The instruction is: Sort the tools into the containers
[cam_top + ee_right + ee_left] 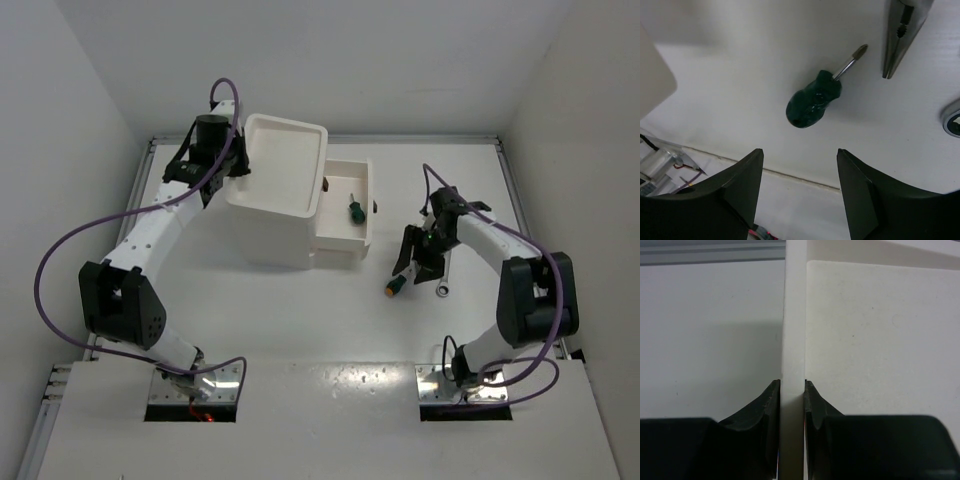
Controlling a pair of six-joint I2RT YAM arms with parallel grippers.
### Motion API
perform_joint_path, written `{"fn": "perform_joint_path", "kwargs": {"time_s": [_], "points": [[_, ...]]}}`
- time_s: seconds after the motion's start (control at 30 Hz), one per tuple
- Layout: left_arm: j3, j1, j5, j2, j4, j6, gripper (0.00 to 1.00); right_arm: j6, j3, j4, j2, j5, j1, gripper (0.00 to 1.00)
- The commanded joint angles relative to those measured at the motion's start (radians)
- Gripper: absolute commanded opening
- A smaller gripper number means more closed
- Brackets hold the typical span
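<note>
The white container unit (285, 165) has a rimmed tray top, and one drawer (367, 215) is pulled out to the right. A green-handled screwdriver (354, 210) lies in that drawer. My left gripper (238, 165) is shut on the tray's left rim (795, 315), one finger on each side of the wall. My right gripper (415, 265) is open and empty and hovers over the table right of the drawer. A second green screwdriver (814, 100) lies just beyond its fingertips (757, 155). The pliers' metal jaws (897, 40) and a silver wrench (443, 285) lie beside it.
A dark knob (375, 207) sits on the open drawer's front. A white corner of the unit (655, 75) shows at the left of the right wrist view. The wrench's ring end (952, 117) is at that view's right edge. White walls enclose the table.
</note>
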Motion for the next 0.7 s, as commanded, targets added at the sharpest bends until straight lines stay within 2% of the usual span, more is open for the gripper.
{"fn": "perform_joint_path", "kwargs": {"time_s": [0.0,0.17,0.47,0.67], "points": [[-0.076,0.002,0.035,0.071,-0.101,-0.08,0.0,0.037,-0.019,0.007,0.025,0.0,-0.018,0.61],[-0.098,0.002,0.026,0.053,-0.101,-0.08,0.0,0.046,-0.028,0.027,0.06,-0.022,-0.018,0.61],[-0.127,0.021,0.026,0.044,-0.092,-0.08,0.0,0.101,0.096,0.079,0.197,-0.013,-0.009,0.61],[-0.108,0.032,0.026,0.044,-0.092,-0.071,0.0,0.092,0.117,0.079,0.278,0.003,-0.009,0.61]]}}
